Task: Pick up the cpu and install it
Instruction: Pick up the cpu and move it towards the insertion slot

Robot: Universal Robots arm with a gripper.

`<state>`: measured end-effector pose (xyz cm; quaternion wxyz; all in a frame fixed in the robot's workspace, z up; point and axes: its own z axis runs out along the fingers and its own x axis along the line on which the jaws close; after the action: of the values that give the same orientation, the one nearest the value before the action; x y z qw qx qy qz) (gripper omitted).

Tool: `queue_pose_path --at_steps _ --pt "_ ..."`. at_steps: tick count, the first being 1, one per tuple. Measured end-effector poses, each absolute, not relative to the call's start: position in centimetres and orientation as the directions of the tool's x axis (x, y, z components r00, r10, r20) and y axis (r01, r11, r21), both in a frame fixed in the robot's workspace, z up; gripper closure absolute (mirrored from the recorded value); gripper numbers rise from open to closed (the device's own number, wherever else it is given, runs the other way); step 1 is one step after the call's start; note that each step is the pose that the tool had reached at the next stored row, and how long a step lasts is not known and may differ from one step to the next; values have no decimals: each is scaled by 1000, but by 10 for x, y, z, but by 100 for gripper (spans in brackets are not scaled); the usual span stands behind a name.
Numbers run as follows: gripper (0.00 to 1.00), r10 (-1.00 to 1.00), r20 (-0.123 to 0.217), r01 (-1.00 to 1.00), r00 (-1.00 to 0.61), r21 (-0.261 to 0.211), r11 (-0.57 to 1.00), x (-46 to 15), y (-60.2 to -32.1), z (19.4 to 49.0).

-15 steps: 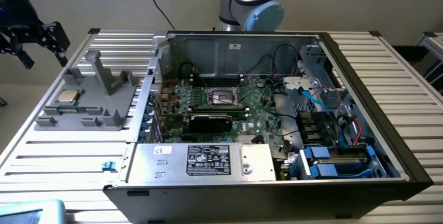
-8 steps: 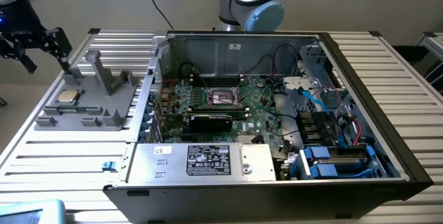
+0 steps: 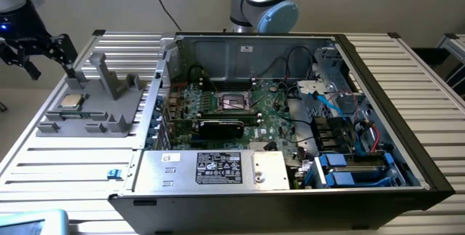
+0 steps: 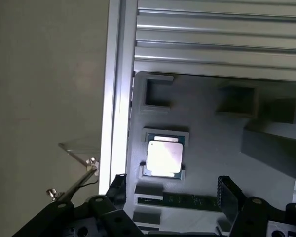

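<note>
In the exterior view we see the gripper (image 3: pixel 51 65) hanging near the far end of the grey holder (image 3: pixel 95 123), jaws spread wide and holding nothing. The cpu (image 3: pixel 71 101) lies flat in that holder, on the table (image 3: pixel 65 164), to the exterior view's left of the open case (image 3: pixel 407 131). In the wrist view we look down on the cpu (image 4: pixel 164 158) in its recess, apart from the spread gripper (image 4: pixel 173 193).

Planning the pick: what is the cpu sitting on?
The cpu lies flat in a raised seat on the grey fixture block. What lies directly beneath the chip is covered.
</note>
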<state>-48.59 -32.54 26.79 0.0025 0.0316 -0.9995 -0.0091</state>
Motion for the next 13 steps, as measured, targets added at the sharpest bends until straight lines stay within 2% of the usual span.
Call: queue_pose_path --at_steps 13 --pt "16 -61 11 -61 -998 19 998 -484 -325 244"
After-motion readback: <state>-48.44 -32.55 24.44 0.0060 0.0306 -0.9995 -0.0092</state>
